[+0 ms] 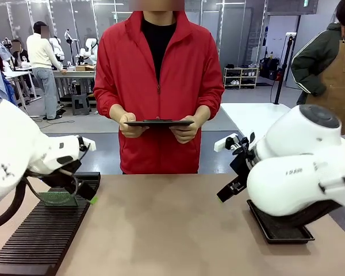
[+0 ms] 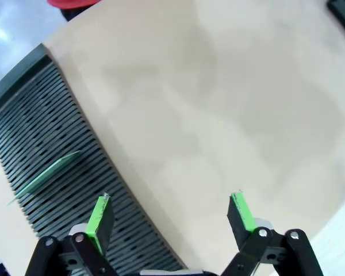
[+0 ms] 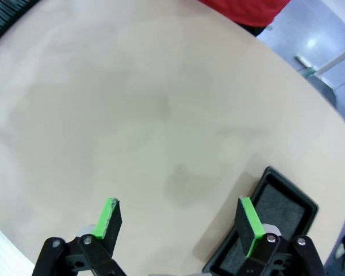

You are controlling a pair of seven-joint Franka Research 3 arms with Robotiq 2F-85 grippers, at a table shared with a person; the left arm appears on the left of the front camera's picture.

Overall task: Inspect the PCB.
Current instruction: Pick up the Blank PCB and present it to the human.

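The left gripper [image 2: 169, 202] hangs with its jaws wide apart and nothing between them. One green pad sits over the rack [image 2: 40, 138] and the other over the bare table [image 2: 218, 103]. The right gripper [image 3: 178, 210] is likewise spread and empty above the table, with the black tray [image 3: 276, 215] just beside one finger.

The PCB [image 2: 46, 175] stands on edge in one of the rack's slots. In the left wrist view it is a thin pale-green sliver, off to the side of the fingers and apart from them. The front view shows its darker face, perhaps leaning a little, though I cannot tell for sure.

The PCB looks light, thin and stiff, so weight should be no trouble. Its narrowness is the difficulty, because the jaws must close almost fully on it. It may be fragile, and hard pressure on the faces could harm whatever is mounted there.

The best hold is probably on the free upper part that stands clear of the slot, with one pad on each face near the edge. It should then be drawn out along the slot so it does not bind or flex.

Across the table a person [image 1: 158, 69] in a red jacket holds a dark clipboard [image 1: 158, 122] level in both hands.
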